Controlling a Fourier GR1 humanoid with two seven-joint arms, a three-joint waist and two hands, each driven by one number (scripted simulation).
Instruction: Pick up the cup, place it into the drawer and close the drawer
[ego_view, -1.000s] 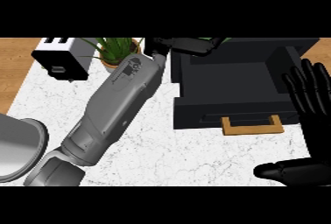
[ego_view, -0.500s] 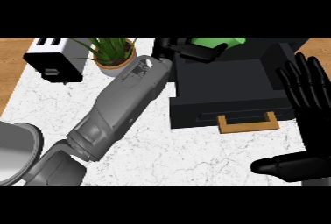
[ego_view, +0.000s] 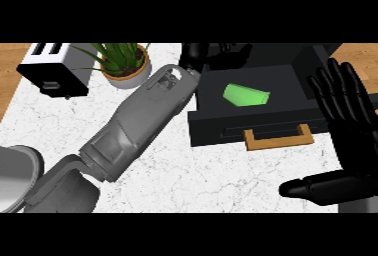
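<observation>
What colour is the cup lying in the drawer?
Bright green. The cup shows clearly against the black drawer in the head view.

The green cup (ego_view: 246, 94) I handled lies tipped on its side inside the black drawer (ego_view: 221, 131), which stands pulled open with its wooden handle (ego_view: 279, 139) projecting from the front face toward me.

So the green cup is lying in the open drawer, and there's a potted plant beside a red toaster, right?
Nearly. The head view shows the toaster is black and white, not red. The green cup does lie in the open drawer, with the potted plant beside the toaster.
</observation>
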